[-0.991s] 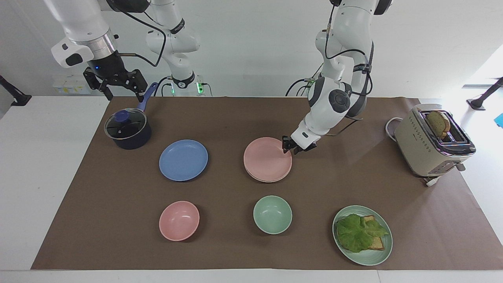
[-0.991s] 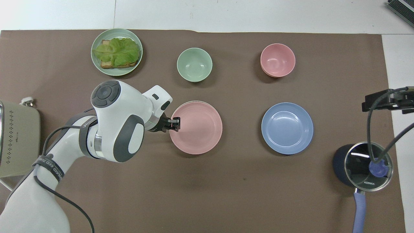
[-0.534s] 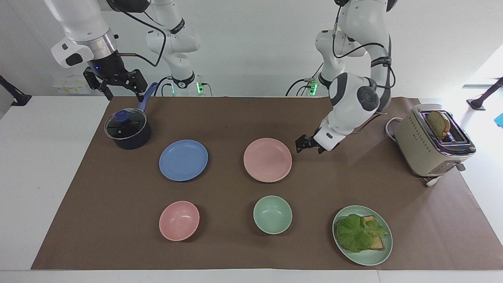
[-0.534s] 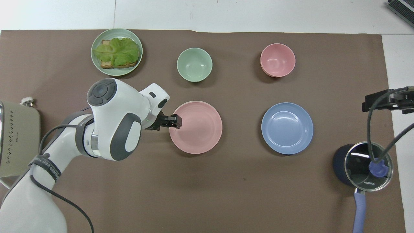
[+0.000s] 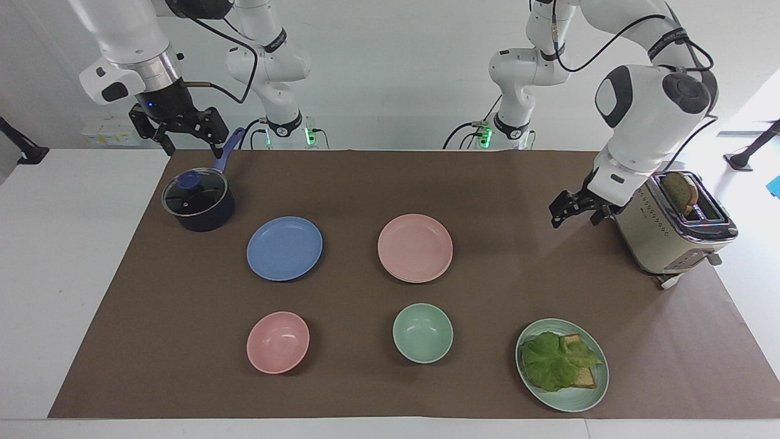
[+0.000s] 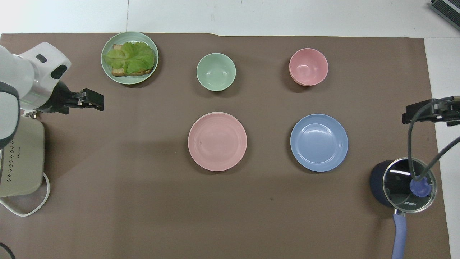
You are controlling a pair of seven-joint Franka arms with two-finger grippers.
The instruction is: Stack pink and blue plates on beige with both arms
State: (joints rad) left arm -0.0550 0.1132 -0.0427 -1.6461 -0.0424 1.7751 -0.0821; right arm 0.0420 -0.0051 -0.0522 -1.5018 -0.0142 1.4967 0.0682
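The pink plate [image 5: 415, 247] [image 6: 217, 141] lies mid-table; a thin pale edge under its rim in the facing view is all that shows of the beige plate. The blue plate [image 5: 284, 248] [image 6: 319, 142] lies flat beside it, toward the right arm's end, with nothing on it. My left gripper [image 5: 574, 214] [image 6: 96, 100] hangs open and empty in the air beside the toaster, well away from both plates. My right gripper [image 5: 192, 146] [image 6: 426, 112] waits open, raised over the pot's end of the table.
A dark pot with a glass lid [image 5: 198, 198] [image 6: 406, 183] stands near the blue plate. Farther from the robots are a pink bowl [image 5: 278, 342], a green bowl [image 5: 423, 333] and a green plate [image 5: 570, 403] of lettuce and bread. The toaster [image 5: 664, 231] holds a slice.
The left gripper opened at the pink plate's rim, then rose and drew back to the toaster's end of the table. The pink plate stays put. The right arm has not moved.
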